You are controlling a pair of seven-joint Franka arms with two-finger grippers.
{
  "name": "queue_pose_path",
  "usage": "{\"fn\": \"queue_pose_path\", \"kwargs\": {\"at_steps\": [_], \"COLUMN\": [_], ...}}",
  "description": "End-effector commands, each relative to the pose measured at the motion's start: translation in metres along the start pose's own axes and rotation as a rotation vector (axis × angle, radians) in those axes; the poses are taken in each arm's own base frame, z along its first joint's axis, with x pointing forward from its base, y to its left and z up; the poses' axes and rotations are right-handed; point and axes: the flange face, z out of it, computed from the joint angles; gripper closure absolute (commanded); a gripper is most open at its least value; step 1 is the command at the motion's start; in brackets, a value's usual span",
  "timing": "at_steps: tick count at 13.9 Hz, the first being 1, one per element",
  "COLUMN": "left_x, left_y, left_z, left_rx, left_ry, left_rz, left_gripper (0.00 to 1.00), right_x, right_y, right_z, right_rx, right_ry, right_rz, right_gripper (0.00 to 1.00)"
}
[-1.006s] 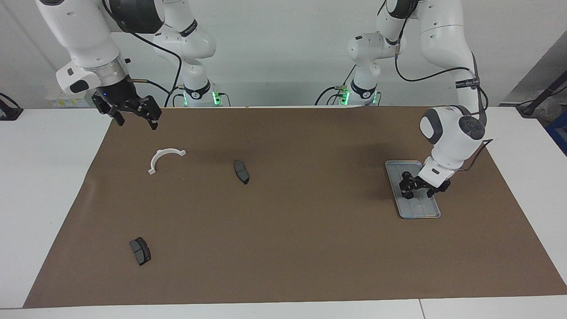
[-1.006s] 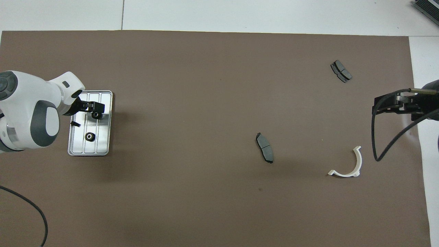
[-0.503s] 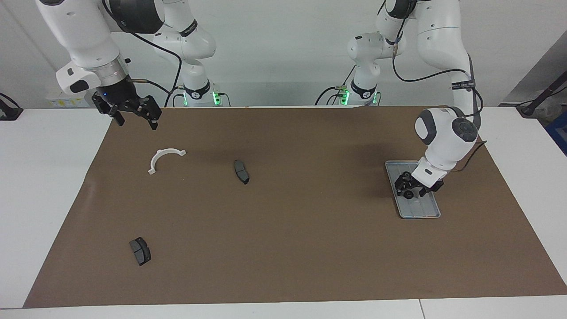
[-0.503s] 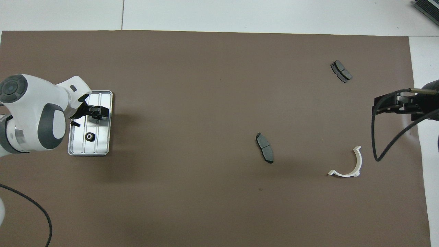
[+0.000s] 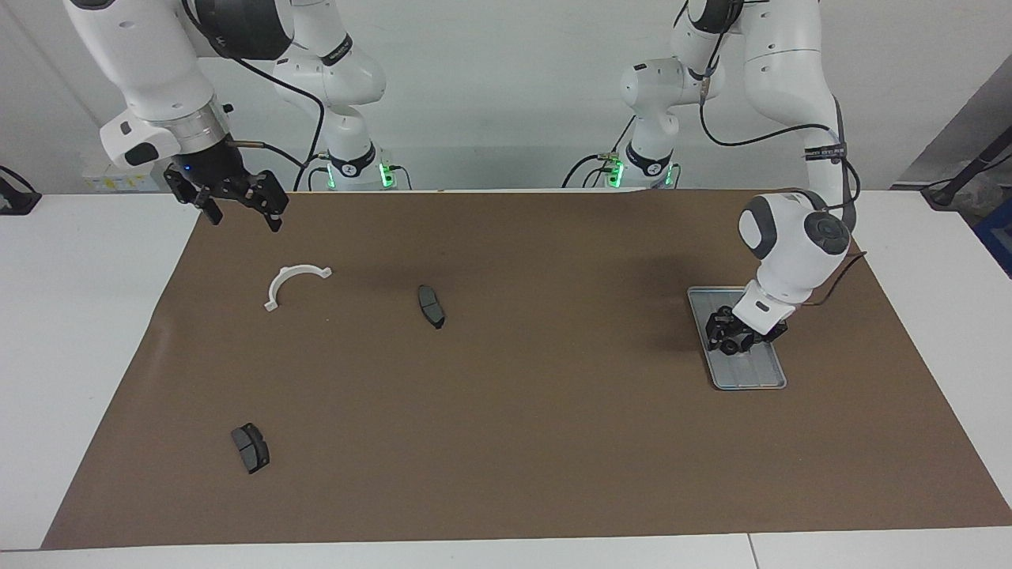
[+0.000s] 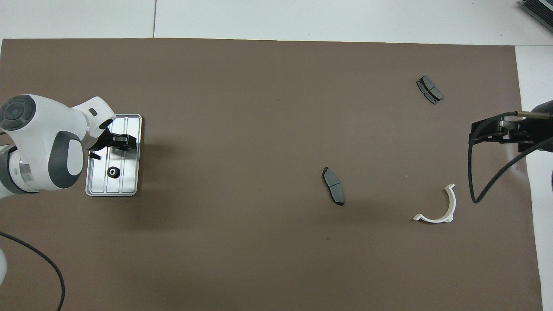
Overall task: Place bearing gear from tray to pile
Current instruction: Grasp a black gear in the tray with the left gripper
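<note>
The tray (image 5: 743, 371) is seen on the brown mat (image 5: 538, 442) at the left arm's end of the desk (image 5: 79, 316). The left pincer (image 5: 737, 338) is positioned low over the tray's middle. A small dark round part, taken to be a bearing gear (image 5: 731, 345), is seen between its fingers in the facing view; in the overhead view that part is hidden by the left pincer (image 6: 116, 142). Whether the fingers are clamped on it or merely around it cannot be told, nor whether it is lifted off the tray.

A second bearing gear (image 6: 113, 172) is recorded lying on the tray (image 6: 129, 181), nearer to the robots than the pincer's spot. A small dark object (image 6: 95, 156) is noted at the tray's edge; its kind cannot be told.

The pile is scattered toward the right arm's end of the desk, well apart from the tray. The white half-ring bracket (image 5: 294, 283) lies nearest the robots, one brake pad (image 5: 431, 306) beside it toward the desk's middle, and the other brake pad (image 5: 251, 447) farthest from the robots.

The right pincer (image 5: 241, 207) waits, raised over the mat's edge near the bracket, with its fingers spread wide and nothing held.
</note>
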Motion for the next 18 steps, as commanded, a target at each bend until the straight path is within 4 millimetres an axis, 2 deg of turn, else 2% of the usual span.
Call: {"fn": "queue_pose_path", "kwargs": {"at_steps": [1, 6, 12, 14, 18], "left_x": [-0.007, -0.009, -0.007, -0.006, 0.004], "left_y": [-0.001, -0.001, -0.001, -0.001, -0.002], "left_z": [0.001, 0.003, 0.000, 0.001, -0.013], "left_rx": [0.010, 0.010, 0.010, 0.010, 0.014], "left_ry": [0.006, 0.001, 0.006, 0.004, 0.028], "left_rz": [0.006, 0.006, 0.020, 0.020, 0.020], "left_gripper": [0.42, 0.54, 0.75, 0.78, 0.86], "right_x": [-0.007, -0.007, -0.007, -0.007, -0.007], "right_y": [0.001, 0.001, 0.001, 0.001, 0.001], "right_z": [-0.001, -0.001, -0.001, -0.001, -0.001], "right_rx": [0.006, 0.006, 0.006, 0.006, 0.006], "right_ry": [-0.004, -0.004, -0.004, -0.004, -0.002], "right_rz": [-0.024, -0.024, -0.024, -0.024, -0.024], "right_gripper": [0.00, 0.00, 0.00, 0.00, 0.00]}}
